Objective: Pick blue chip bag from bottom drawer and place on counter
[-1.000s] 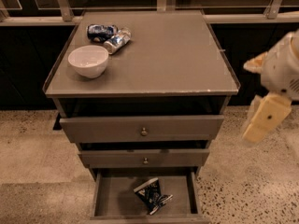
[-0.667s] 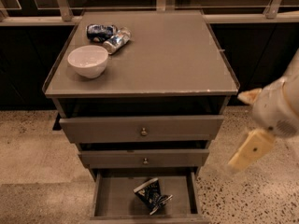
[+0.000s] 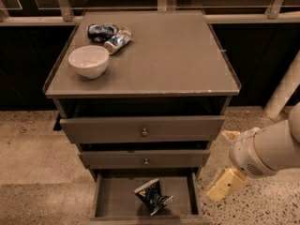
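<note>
The blue chip bag (image 3: 152, 197), dark navy and crumpled with white lettering, lies in the open bottom drawer (image 3: 112, 193), right of its middle. The counter (image 3: 168, 55) is the flat grey cabinet top above. My gripper (image 3: 224, 185) hangs at the end of the white arm (image 3: 262, 151), low beside the cabinet's right side. It is just right of the bottom drawer and apart from the bag. It holds nothing that I can see.
A white bowl (image 3: 88, 61) sits at the counter's left, with two blue-and-silver cans (image 3: 108, 35) behind it. Two knobbed drawers (image 3: 144, 132) stand partly pulled out above the bottom one. A white post (image 3: 285, 90) stands at the right on the speckled floor.
My arm and gripper have moved down and left, from beside the counter's right edge to level with the bottom drawer. The bag, bowl and cans have not moved.
</note>
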You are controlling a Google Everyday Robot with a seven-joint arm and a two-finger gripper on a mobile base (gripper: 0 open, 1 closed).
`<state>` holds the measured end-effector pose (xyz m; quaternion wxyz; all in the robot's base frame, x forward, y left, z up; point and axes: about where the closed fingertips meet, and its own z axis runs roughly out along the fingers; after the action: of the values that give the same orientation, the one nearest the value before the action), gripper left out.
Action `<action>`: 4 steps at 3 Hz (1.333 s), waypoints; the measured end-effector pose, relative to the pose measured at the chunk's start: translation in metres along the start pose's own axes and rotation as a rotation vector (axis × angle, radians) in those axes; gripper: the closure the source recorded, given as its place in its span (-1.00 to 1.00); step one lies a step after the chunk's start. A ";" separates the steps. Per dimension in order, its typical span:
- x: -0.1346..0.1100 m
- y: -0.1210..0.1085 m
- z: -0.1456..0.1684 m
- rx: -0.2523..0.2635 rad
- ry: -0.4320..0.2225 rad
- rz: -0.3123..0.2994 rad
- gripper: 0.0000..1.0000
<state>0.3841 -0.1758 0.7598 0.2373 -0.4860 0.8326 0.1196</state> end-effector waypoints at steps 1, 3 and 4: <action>-0.003 0.010 -0.006 0.043 0.001 -0.017 -1.00; 0.063 0.066 0.089 -0.002 -0.201 0.139 -1.00; 0.098 0.061 0.137 0.004 -0.283 0.199 -1.00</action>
<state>0.3291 -0.1601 0.5902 0.3401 -0.3790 0.8351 0.2080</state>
